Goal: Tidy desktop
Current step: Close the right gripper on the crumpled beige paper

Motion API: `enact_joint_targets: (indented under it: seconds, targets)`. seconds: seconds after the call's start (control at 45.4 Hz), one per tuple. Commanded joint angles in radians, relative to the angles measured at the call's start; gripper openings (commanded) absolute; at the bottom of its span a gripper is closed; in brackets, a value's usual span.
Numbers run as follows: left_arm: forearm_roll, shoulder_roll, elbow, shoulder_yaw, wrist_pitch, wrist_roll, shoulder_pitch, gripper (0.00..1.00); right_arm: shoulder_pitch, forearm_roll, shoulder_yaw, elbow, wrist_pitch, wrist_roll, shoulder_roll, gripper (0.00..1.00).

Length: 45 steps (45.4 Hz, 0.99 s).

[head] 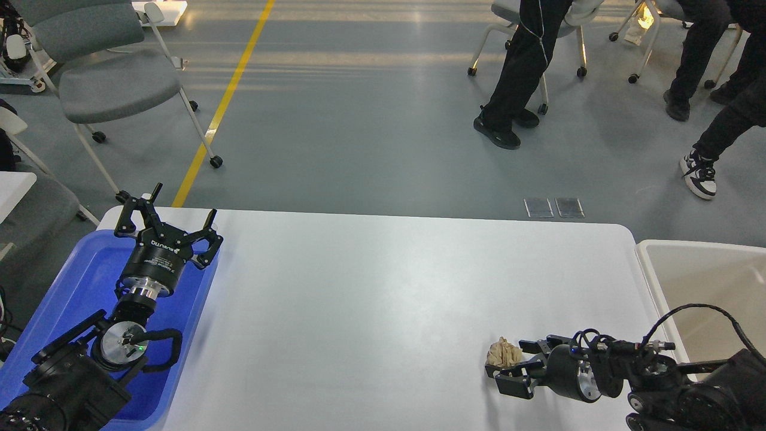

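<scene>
The right gripper [504, 366] has its fingers around a paper ball [503, 352] low on the tabletop [383, 287]. A loose squeeze could drop it. The left gripper [173, 218] is wide open over the blue tray [90, 269].

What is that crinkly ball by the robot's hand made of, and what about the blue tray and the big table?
The crumpled ball looks like tan paper or tissue: it is wrinkled, matte and folded on itself. The blue tray seems to be plastic, with a smooth, even colour and a moulded raised rim. The desktop looks like a smooth, slightly glossy white laminate or plastic-coated board; soft light reflects off it. The right gripper sits around the ball.
</scene>
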Motion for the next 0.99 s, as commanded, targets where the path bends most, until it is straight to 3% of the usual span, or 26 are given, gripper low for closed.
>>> enact_joint_targets:
  seconds: [0.0,0.154,0.242,0.33,0.484,0.969]
  targets:
    - [0.000,0.000,0.000,0.000,0.000,0.000,0.000,1.00,-0.016,-0.009,-0.004,-0.025,-0.024,0.003,0.028,0.90]
    - [0.000,0.000,0.000,0.000,0.000,0.000,0.000,1.00,-0.022,-0.035,-0.004,-0.028,-0.038,0.007,0.034,0.89]
    - [0.000,0.000,0.000,0.000,0.000,0.000,0.000,1.00,-0.023,-0.037,-0.004,-0.031,-0.039,0.011,0.035,0.79]
    - [0.000,0.000,0.000,0.000,0.000,0.000,0.000,1.00,-0.022,-0.037,-0.004,-0.043,-0.036,0.011,0.040,0.39]
    - [0.000,0.000,0.000,0.000,0.000,0.000,0.000,1.00,-0.013,-0.037,-0.004,-0.042,-0.038,0.011,0.035,0.00]
    - [0.002,0.000,0.000,0.000,0.000,0.000,0.000,1.00,0.009,-0.032,-0.005,-0.020,-0.032,0.034,0.006,0.00]
